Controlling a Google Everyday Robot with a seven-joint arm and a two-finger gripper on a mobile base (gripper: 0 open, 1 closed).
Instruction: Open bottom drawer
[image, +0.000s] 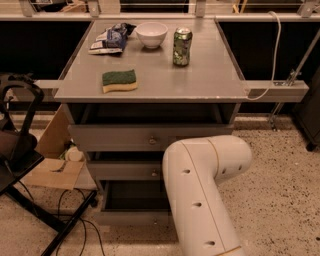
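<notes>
The bottom drawer (129, 218) is the lowest of three grey drawers under the table. It stands pulled out, and its dark inside (135, 196) shows behind the low flat front. Its knob shows just left of my white arm (200, 195), which reaches down in front of the drawers' right half. My gripper is hidden behind the arm and does not show. The middle drawer (120, 170) and the top drawer (115, 137) sit above, each slightly out, with small round knobs at centre.
On the grey tabletop (200, 75) lie a green sponge (119, 80), a white bowl (151, 34), a green can (182, 47) and a snack bag (110, 39). A black chair (20, 150), a cardboard box (52, 165) and floor cables (75, 220) are at the left.
</notes>
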